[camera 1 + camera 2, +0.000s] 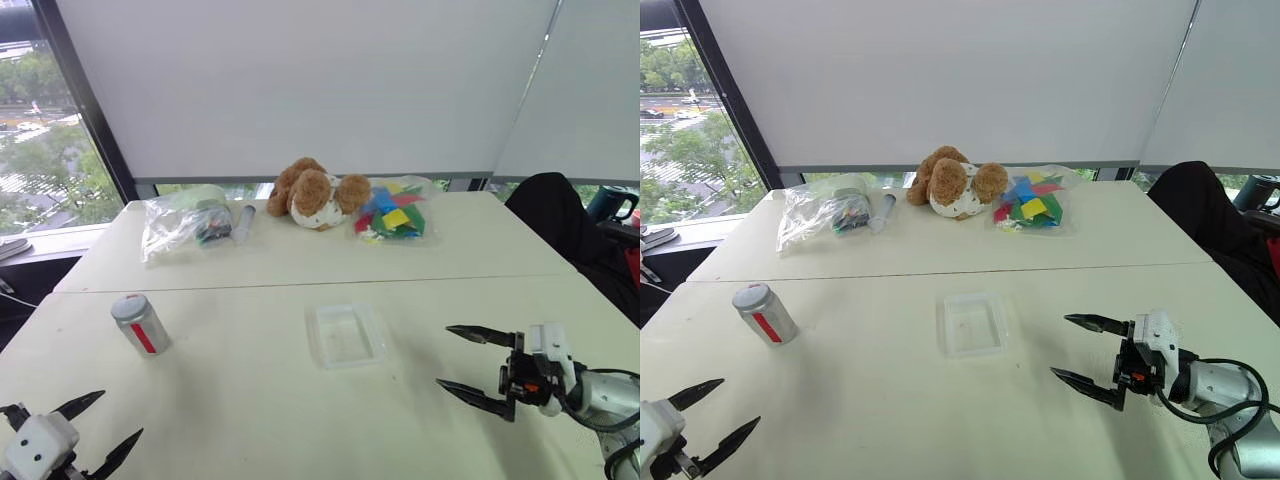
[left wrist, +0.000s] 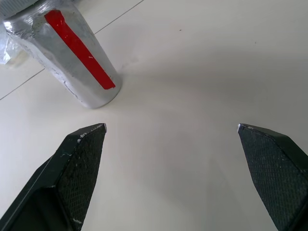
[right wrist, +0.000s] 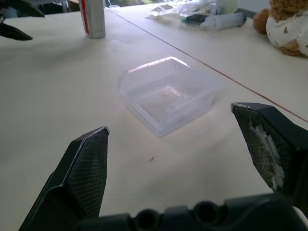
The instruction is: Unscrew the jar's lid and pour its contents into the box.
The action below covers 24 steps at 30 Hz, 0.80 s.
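Table (image 1: 250, 400), white, carries all items. Box (image 1: 345, 335) sits at centre, apparently empty: thin clear plastic, judged light and liable to slide if knocked. Jar (image 1: 140, 324) stands upright well to its left, lid (image 1: 128, 305) on; crinkled silvery wall with red stripe, judged rigid but slippery, best clamped round mid-body while the other gripper turns the lid by its rim. Left gripper (image 1: 98, 430) hangs near the jar, jaws spread, empty. Right gripper (image 1: 468, 361) is beside the box, jaws likewise spread, empty.

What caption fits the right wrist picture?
Open right gripper facing a shallow clear plastic box on the white table.
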Motion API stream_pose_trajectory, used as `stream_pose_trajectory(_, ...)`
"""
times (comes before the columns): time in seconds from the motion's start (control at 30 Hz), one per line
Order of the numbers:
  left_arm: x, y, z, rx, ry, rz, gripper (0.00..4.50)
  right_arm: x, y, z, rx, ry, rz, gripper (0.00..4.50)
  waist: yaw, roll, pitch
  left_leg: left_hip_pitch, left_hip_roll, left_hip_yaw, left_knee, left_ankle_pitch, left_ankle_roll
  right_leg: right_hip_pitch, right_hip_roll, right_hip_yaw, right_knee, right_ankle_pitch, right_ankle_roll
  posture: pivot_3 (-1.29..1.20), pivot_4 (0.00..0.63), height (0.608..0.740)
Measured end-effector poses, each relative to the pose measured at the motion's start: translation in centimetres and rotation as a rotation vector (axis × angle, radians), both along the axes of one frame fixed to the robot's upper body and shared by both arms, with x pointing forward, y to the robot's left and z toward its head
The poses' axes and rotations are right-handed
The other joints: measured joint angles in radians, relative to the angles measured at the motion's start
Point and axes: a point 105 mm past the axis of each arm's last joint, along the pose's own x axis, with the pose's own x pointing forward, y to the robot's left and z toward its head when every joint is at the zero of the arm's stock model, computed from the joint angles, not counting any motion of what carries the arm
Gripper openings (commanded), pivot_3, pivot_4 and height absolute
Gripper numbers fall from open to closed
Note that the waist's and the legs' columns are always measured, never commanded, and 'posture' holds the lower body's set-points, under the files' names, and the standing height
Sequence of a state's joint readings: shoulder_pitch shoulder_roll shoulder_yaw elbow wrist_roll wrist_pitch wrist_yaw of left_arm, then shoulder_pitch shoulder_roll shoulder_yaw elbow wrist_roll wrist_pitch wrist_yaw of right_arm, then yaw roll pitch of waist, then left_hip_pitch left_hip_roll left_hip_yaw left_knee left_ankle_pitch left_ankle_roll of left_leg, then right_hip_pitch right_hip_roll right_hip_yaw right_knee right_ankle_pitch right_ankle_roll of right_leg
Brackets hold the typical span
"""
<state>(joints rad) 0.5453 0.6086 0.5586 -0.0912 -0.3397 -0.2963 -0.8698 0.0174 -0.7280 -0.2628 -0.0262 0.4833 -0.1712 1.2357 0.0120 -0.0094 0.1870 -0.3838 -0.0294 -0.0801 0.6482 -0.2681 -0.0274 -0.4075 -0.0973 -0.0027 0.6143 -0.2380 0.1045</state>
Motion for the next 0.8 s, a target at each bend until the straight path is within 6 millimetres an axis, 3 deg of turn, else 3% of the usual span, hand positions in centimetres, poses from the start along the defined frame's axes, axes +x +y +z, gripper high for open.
stream_pose_trajectory(0.2, 0.0, -0.4, 0.5, -0.056, -0.021, 0.011, 4.50, 0.3, 0.4, -0.4, 0.013, -0.010, 0.014, 4.44, -0.004, 0.000, 0.000, 0.001, 0.001, 0.000, 0.000, 0.000, 0.000, 0.000, 0.000, 0.000, 0.000, 0.000, -0.001, 0.00, 0.150, 0.740)
stream_pose_trajectory(0.43, -1.9, 0.6, 1.3, -0.308, -0.084, 0.170, 4.50, 0.6, 4.4, 1.0, 0.149, -0.054, 0.161, 4.44, -0.008, 0.000, 0.000, 0.001, 0.002, 0.000, 0.000, 0.000, 0.000, 0.000, 0.001, 0.000, 0.000, 0.000, -0.001, 0.00, 0.150, 0.740)
stream_pose_trajectory(0.5, -2.9, 2.2, 1.3, -0.377, -0.162, 0.332, 4.50, 0.6, 6.0, 1.9, 0.208, -0.084, 0.216, 4.44, -0.010, 0.000, 0.000, 0.001, 0.002, 0.000, 0.000, 0.000, 0.000, 0.000, 0.001, 0.001, 0.000, 0.000, 0.000, 0.00, 0.150, 0.740)
stream_pose_trajectory(0.6, -5.0, 4.2, -0.4, -0.461, -0.223, 0.599, 4.50, 0.3, 8.4, 2.8, 0.285, -0.134, 0.309, 4.44, -0.009, -0.001, 0.000, 0.001, 0.002, 0.000, 0.000, 0.000, 0.000, 0.000, 0.002, 0.000, 0.000, 0.000, 0.000, 0.00, 0.150, 0.740)
stream_pose_trajectory(0.7, -6.5, 4.8, -1.7, -0.490, -0.217, 0.727, 4.50, 0.3, 9.2, 3.4, 0.310, -0.167, 0.343, 4.44, 0.005, -0.005, -0.001, 0.001, 0.002, 0.000, 0.002, 0.000, 0.000, 0.001, 0.002, -0.001, 0.000, 0.000, 0.000, 0.00, 0.150, 0.740)
stream_pose_trajectory(0.8, -6.3, 4.8, -1.4, -0.503, -0.249, 0.772, 4.50, 0.3, 9.5, 3.7, 0.325, -0.193, 0.356, 4.44, 0.006, -0.006, -0.002, 0.001, 0.002, -0.001, 0.002, 0.000, 0.000, 0.002, 0.001, -0.001, 0.000, -0.001, 0.001, 0.00, 0.150, 0.740)
